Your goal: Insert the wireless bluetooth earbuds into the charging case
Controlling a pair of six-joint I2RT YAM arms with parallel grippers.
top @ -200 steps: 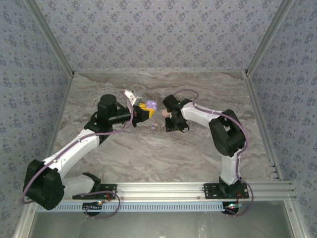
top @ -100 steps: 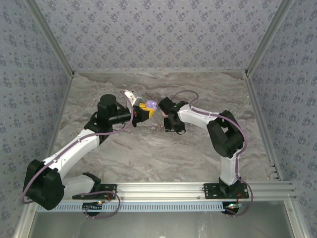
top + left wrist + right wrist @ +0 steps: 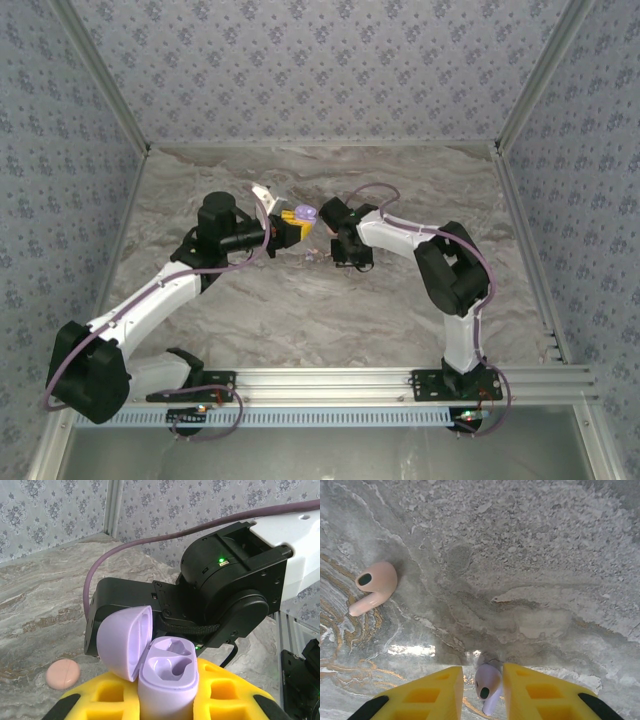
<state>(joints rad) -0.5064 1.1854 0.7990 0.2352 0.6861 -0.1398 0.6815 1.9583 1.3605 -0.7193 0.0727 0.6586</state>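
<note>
Well, your right fingers (image 3: pixel 545 695) straddled the lilac earbud (image 3: pixel 487 682) unpinched, left fingers (image 3: pixel 250 700) clamped the charging case (image 3: pixel 167 680); an off-centre squeeze risked flicking the earbud away.

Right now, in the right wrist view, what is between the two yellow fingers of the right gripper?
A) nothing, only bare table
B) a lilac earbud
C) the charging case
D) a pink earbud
B: the lilac earbud lies on the table between the yellow fingers of the right gripper, while the pink earbud lies apart from them, off to the left of that view.
</note>
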